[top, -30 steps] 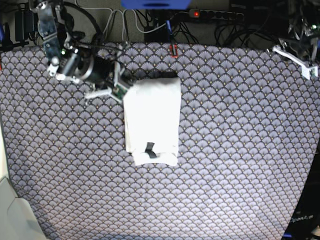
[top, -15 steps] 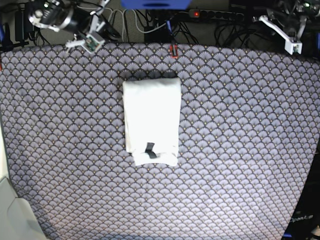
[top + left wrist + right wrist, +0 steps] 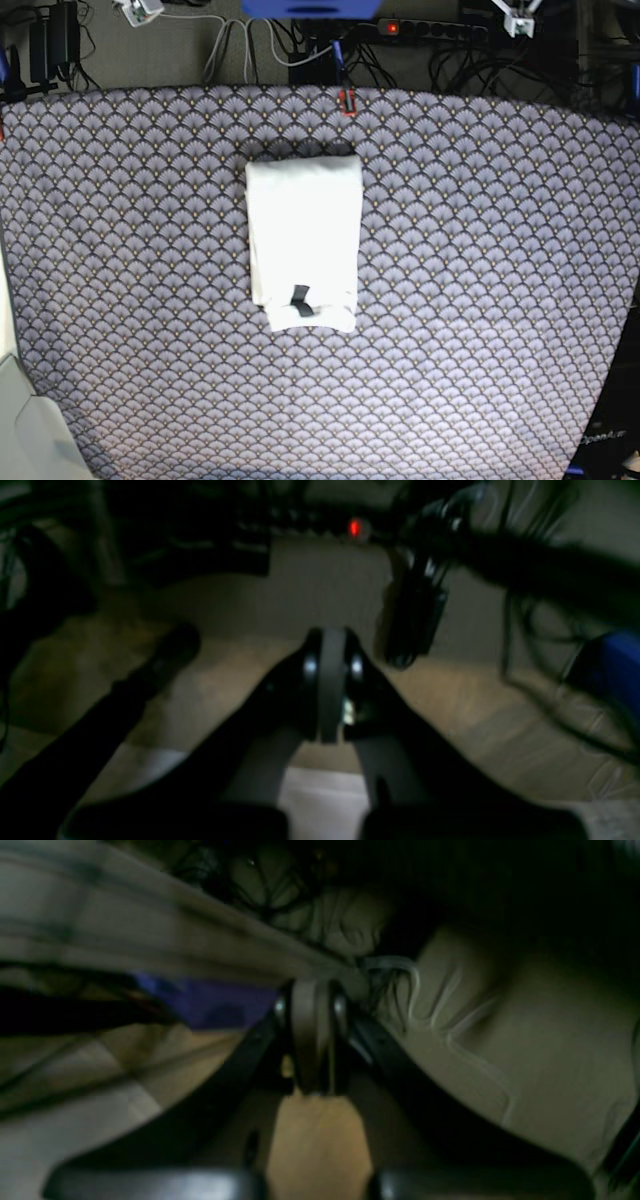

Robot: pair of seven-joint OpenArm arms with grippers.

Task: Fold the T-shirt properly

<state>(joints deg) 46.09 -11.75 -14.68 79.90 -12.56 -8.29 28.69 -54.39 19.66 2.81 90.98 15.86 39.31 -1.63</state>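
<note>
The left gripper, a dark two-fingered claw with grey pads, is seen with its fingers pressed together on nothing, and the right gripper is likewise closed pad to pad with nothing between. Over the last second both arms have been drawn away from the work surface: a second ago the left arm was bent low over the cloth with its claw at the upper left corner of the garment, half a second ago it was already lifted to the far edge, and now only a small white tip of each arm is left at the top border of the base view. The large white cotton T-shirt has not shifted through this. It is laid as a narrow upright rectangle, plain side up, just above the middle of the grey fan-patterned tablecloth, with the small dark neck label showing near its lower edge. From this retreat the folding is judged to be finished, or very nearly so, with no grip left on the fabric. Both arms are raised and pulled back behind the table, and their wrist cameras are turned on dim cables and floor.
</note>
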